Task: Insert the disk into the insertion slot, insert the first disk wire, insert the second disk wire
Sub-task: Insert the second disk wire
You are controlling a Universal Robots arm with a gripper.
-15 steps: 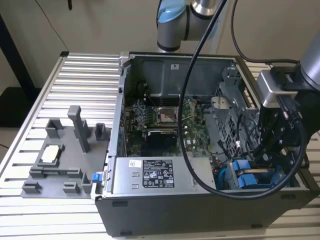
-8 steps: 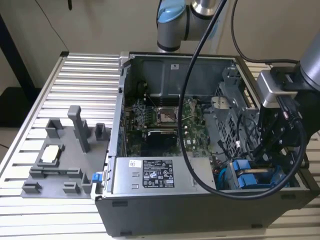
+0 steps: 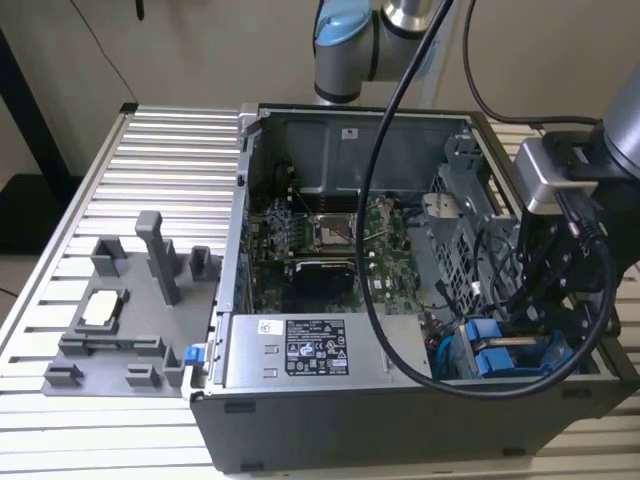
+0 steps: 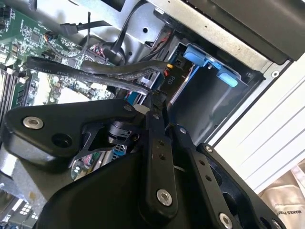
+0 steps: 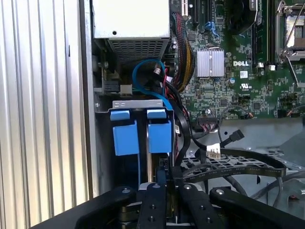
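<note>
gripper: my gripper [image 5: 164, 183] sits low centre in the first wrist view, right at the near end of the bay
fingers: pressed close together, look pinched on a dark cable end; what exactly they hold I can't tell
insertion slot: insertion slot [image 5: 138, 104] directly ahead of fingertips, mid-frame, long axis running away from me
disk: I judge it already seated; blue carrier tabs [image 5: 142, 136] fill the slot
exterior: slot [image 3: 505, 355] lower right in open computer case [image 3: 300, 420]
wires: black cables [image 4: 100, 71] cross upper left, second wrist view
</note>
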